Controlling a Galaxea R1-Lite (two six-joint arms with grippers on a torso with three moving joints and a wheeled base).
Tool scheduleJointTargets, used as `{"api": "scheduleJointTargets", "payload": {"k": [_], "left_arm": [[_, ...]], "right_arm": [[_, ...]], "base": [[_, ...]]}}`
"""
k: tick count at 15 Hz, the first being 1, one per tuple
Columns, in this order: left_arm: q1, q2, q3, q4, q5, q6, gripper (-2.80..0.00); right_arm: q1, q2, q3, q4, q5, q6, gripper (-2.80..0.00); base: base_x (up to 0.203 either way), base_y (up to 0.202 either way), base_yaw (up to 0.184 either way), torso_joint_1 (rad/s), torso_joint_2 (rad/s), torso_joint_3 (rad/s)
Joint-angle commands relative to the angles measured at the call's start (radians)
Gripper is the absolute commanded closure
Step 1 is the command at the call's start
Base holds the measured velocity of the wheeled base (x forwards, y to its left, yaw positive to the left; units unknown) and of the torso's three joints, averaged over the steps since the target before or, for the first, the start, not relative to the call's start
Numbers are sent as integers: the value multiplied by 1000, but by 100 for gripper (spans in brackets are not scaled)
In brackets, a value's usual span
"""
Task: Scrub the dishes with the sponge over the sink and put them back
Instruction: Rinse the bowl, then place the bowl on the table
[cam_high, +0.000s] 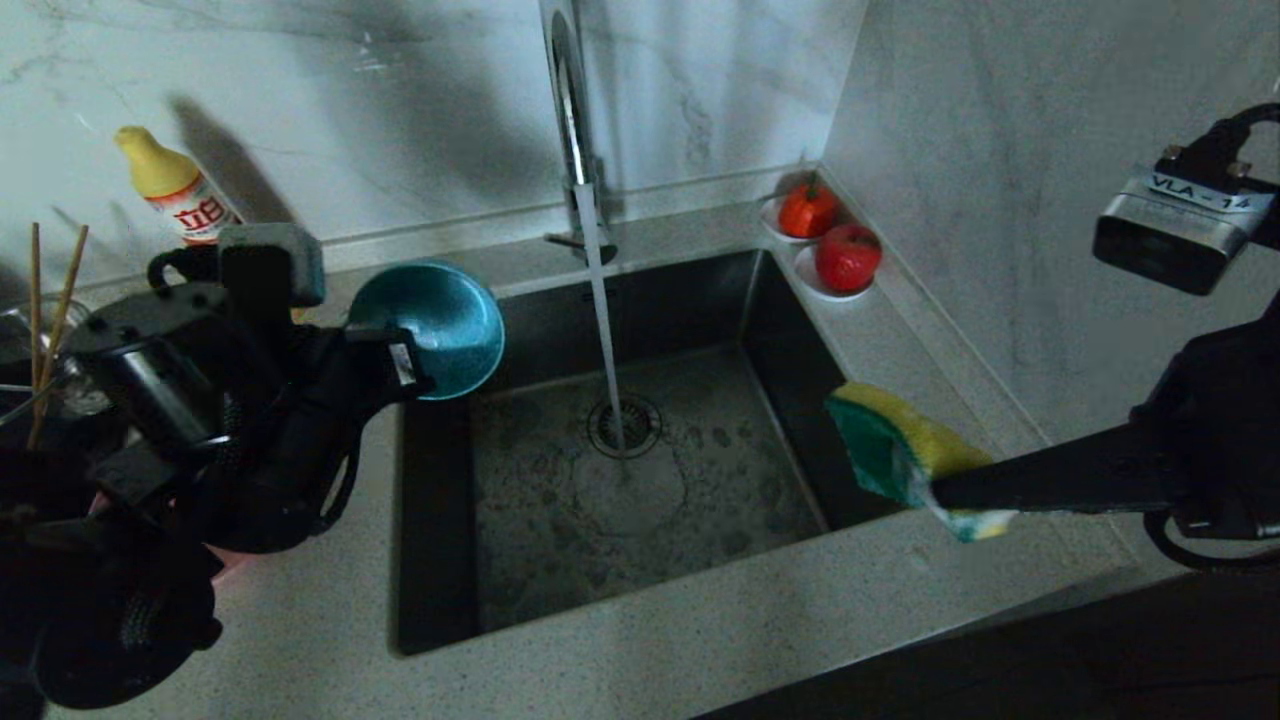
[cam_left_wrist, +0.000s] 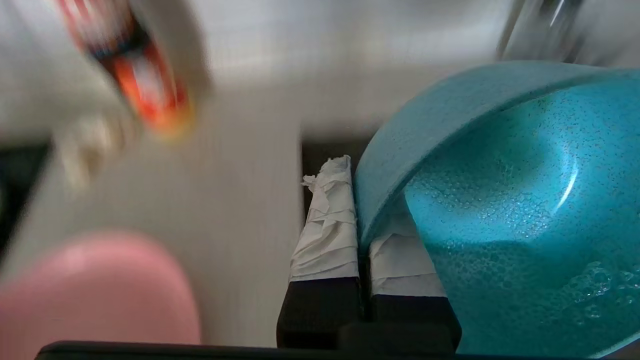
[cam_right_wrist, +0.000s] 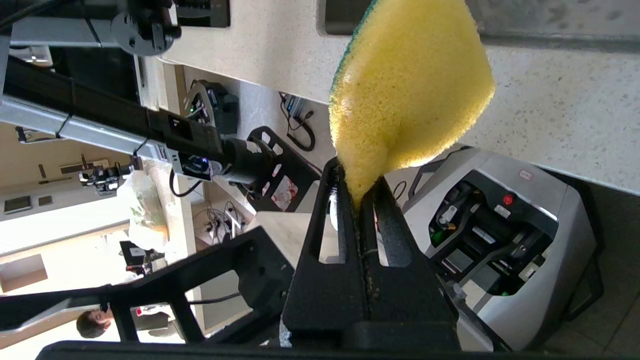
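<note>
Bowl (cam_high: 432, 325) tilted at the sink's (cam_high: 700, 300) back-left corner, rim pinched tight by the left gripper (cam_high: 408, 368), whose fingers (cam_left_wrist: 327, 235) half vanish behind it. Right gripper (cam_high: 940, 490) squeezes the sponge (cam_high: 895, 450) over the sink's right edge. Plate (cam_left_wrist: 95, 290) blurred, mostly hidden.
</note>
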Motion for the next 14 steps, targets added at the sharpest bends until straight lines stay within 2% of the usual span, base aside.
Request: {"api": "scheduleJointTargets", "payload": {"k": [1,3,6,8,10,11,12,14], "left_arm": [[1,-15,-23,236,11,-82,0],[2,-54,-82,449,13,-199,0],[6,-133,-239,873,-31,-411,0],[40,-181,-379,1161,-103,-569,0],[91,-249,-487,1385,-234,-688,0],[111,-288,-515,1439,-282,-713,0],[120,-320,-532,1466,-302,-723,0],[142,-365,-542,1525,-312,-729,0]], "right_arm": [[1,-20,9,6,2,4,0],[0,-25,30,0,1,4,0],[-1,-31,53,-2,2,6,0],[-1,-49,54,2,2,7,0],[-1,-66,56,7,1,7,0],[-3,-69,56,8,-1,9,0],[-9,-66,56,9,-1,8,0],[-14,-68,82,3,-2,8,0]], "base": [[0,0,0,0,0,0],[0,0,0,0,0,0],[0,0,0,0,0,0],[0,0,0,0,0,0],[0,0,0,0,0,0],[0,0,0,0,0,0],[0,0,0,0,0,0],[0,0,0,0,0,0]]}}
